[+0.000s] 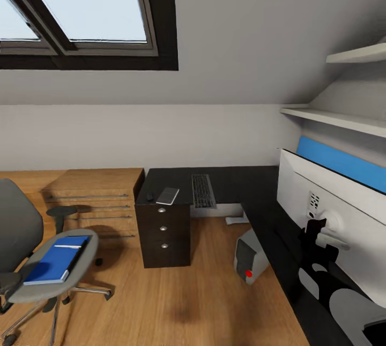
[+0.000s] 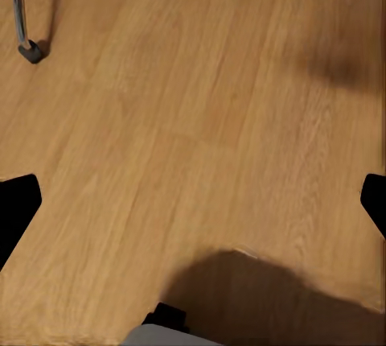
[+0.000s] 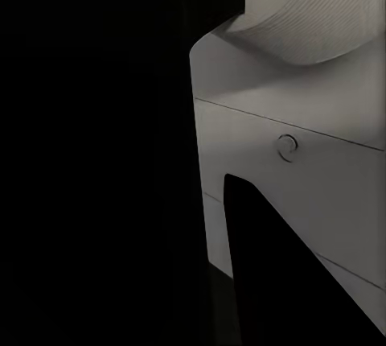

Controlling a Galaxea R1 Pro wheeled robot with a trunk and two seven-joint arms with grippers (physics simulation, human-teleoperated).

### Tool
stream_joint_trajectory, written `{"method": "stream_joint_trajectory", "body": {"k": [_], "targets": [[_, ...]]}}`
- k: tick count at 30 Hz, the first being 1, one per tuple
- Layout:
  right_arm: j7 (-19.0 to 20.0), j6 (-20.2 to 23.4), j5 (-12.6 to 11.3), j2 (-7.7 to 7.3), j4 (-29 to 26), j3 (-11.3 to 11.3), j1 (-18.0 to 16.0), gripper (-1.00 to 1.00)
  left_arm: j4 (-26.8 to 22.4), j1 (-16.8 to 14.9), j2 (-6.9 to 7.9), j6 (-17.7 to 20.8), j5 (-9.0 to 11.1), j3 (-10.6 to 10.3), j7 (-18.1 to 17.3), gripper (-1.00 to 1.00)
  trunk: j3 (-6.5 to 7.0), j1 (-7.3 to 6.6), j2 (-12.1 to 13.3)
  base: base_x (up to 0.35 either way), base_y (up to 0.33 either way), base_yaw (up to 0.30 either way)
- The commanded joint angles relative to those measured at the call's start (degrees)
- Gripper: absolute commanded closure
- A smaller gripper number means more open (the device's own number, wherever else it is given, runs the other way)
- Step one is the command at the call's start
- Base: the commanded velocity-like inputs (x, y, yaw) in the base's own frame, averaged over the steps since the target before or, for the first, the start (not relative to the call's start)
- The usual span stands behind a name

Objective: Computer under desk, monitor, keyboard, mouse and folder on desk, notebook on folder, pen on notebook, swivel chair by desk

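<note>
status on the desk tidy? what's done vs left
Done: keyboard is on the desk; computer sits on the floor under its edge. In hand: the monitor, in my right gripper. Left: blue folder still lies on the swivel chair seat; chair stands apart from the desk.

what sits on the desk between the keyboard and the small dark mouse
A small grey flat notebook lies between the black-keyed keyboard and the dark mouse on the glossy black desk, in the head view.
</note>
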Motion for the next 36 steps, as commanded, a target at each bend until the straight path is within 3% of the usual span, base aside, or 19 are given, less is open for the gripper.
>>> {"method": "stream_joint_trajectory", "body": {"k": [1,9,14,23,36], "targets": [[-0.29,-0.16,0.12,-0.04,-0.12,0.95,-0.07,1.00,-0.10,-0.01,0.05,-0.18,0.41,-0.48,0.52,-1.00,-0.06,-0.02,-0.07,-0.294,-0.201,0.000],[-0.29,-0.16,0.12,-0.04,-0.19,0.95,-0.07,1.00,-0.10,-0.01,0.05,-0.18,0.22,-0.47,0.55,-1.00,-0.06,-0.02,-0.07,-0.281,-0.195,0.000],[-0.29,-0.16,0.12,-0.04,-0.20,1.02,-0.07,1.00,-0.10,-0.01,0.05,-0.24,0.07,-0.65,0.64,-1.00,-0.06,-0.02,-0.07,-0.031,-0.020,0.023],[-0.29,-0.16,0.12,-0.04,-0.20,1.01,-0.07,1.00,-0.10,-0.01,0.05,-0.26,0.29,-0.65,0.52,-1.00,-0.06,-0.02,-0.07,-0.013,-0.044,0.168],[-0.29,-0.16,0.12,-0.04,-0.19,1.03,-0.07,1.00,-0.10,-0.01,0.05,-0.20,0.44,-0.57,0.46,-1.00,-0.06,-0.02,-0.07,-0.190,-0.226,0.179]]}}
